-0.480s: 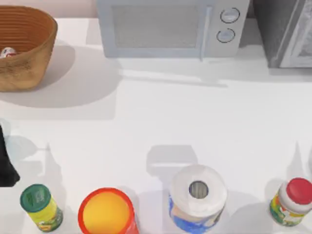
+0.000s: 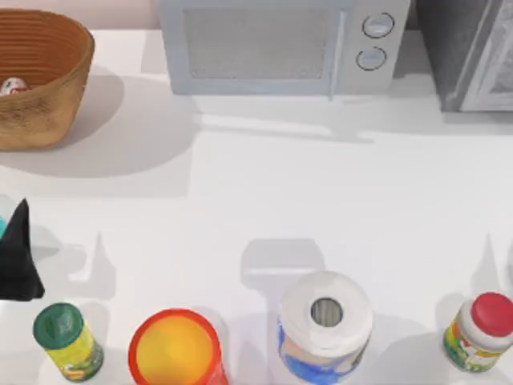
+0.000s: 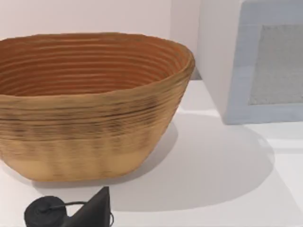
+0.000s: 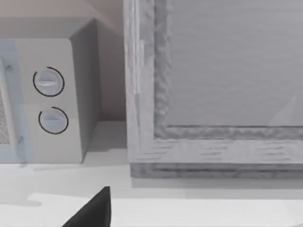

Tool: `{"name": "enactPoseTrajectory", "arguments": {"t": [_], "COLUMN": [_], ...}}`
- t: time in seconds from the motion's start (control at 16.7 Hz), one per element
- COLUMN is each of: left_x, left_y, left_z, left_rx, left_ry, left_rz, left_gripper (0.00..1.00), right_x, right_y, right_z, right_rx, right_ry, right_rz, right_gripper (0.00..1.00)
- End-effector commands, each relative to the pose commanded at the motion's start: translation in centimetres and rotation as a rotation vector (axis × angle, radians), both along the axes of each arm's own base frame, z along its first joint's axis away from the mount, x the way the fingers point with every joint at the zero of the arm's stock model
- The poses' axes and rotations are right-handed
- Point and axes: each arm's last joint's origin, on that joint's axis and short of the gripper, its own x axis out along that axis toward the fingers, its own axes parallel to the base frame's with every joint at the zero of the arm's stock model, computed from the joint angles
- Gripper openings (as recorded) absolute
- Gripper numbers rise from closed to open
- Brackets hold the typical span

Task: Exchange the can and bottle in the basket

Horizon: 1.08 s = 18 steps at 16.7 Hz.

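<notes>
Left gripper, finger state unclear, is sitting nearest; can is lying in basket, straight ahead toward table's back-left.

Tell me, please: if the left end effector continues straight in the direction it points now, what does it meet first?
Most likely the basket: in the left wrist view its outer wall stands directly ahead of the left end effector, though depth is uncertain.

white table, microwave behind, pale wall
</notes>
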Motion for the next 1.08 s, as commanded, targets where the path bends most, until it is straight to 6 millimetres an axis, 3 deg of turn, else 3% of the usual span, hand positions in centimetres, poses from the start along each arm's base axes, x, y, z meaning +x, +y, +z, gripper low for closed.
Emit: {"name": "enactPoseTrajectory", "arguments": {"t": [0.24, 0.36, 0.48, 0.6, 0.78, 1.08], "left_x": [3.0, 6.3, 10.9, 15.6, 21.2, 27.3], "left_y": [-0.3, -0.3, -0.4, -0.2, 0.9, 5.2], "left_z": [5.7, 9.1, 11.2, 12.1, 11.6, 11.4], "left_rx": [0.007, 0.012, 0.019, 0.021, 0.005, -0.058], "left_ry": [0.187, 0.283, 0.391, 0.482, 0.615, 0.735], "left_rz": [-0.025, -0.021, -0.017, -0.009, 0.041, 0.195], "left_gripper": [1.0, 1.0, 1.0, 1.0, 1.0, 1.0], "right_x": [0.0, 0.0, 0.0, 0.0, 0.0, 0.0], "right_y": [0.0, 0.0, 0.0, 0.0, 0.0, 0.0], "right_z": [0.0, 0.0, 0.0, 0.0, 0.0, 0.0], "right_rx": [0.0, 0.0, 0.0, 0.0, 0.0, 0.0], "right_ry": [0.0, 0.0, 0.0, 0.0, 0.0, 0.0], "right_rz": [0.0, 0.0, 0.0, 0.0, 0.0, 0.0], "right_gripper": [1.0, 1.0, 1.0, 1.0, 1.0, 1.0]}}
